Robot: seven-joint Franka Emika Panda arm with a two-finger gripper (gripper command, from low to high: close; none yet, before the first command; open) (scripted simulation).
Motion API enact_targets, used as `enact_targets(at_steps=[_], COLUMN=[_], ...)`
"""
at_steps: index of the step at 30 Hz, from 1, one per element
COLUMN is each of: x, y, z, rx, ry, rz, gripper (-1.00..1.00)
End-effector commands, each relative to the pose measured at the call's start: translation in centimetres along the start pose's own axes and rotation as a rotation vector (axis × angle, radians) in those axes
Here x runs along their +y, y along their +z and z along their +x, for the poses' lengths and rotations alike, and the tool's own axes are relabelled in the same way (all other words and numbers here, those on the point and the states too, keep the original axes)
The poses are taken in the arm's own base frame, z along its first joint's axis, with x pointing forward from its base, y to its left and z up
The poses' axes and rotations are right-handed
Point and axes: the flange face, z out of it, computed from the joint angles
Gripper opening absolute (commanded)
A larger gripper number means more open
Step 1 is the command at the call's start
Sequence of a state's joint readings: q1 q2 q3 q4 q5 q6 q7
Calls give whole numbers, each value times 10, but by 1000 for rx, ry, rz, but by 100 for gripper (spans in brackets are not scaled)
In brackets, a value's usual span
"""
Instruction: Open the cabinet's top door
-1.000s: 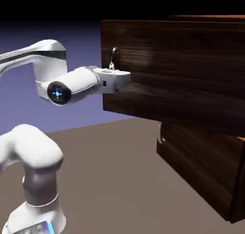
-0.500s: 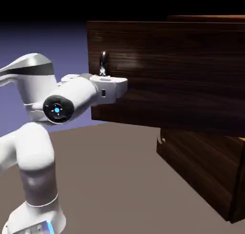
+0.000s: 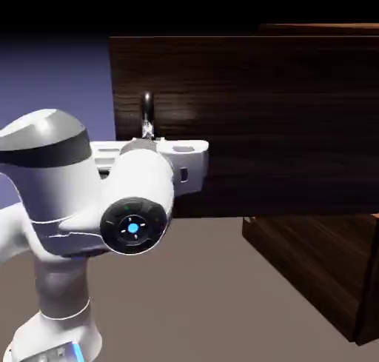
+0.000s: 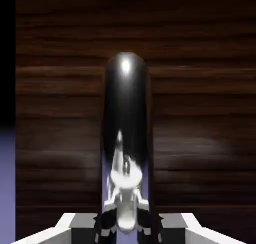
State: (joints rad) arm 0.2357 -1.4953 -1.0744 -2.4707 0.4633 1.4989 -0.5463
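At the exterior view's lower left my arm bends up to the gripper (image 4: 128, 231), closed on the handle (image 4: 126, 113) for pulling leverage. Behind it, the top door (image 3: 259, 123) fills the upper right, swung well out from the cabinet (image 3: 318, 268).

White arm raised and bent, its rounded wrist (image 3: 137, 194) turned toward the viewer; jaws (image 4: 128, 225) closed down on a handle — both grey fingertips (image 4: 172, 223) visible, one on either side.
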Motion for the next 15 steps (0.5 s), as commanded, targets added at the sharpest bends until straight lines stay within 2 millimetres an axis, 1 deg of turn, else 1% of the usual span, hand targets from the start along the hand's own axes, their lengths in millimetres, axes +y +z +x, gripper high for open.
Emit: enact_targets(at_steps=[1,8,14,15], x=[2,20,36,36], y=[-10,-70,-112,-112], z=[2,20,36,36], rx=[-14,-107,-177,-177], ry=[0,0,0,0], rz=[13,107,177,177], gripper=[-100,-100,-100,100])
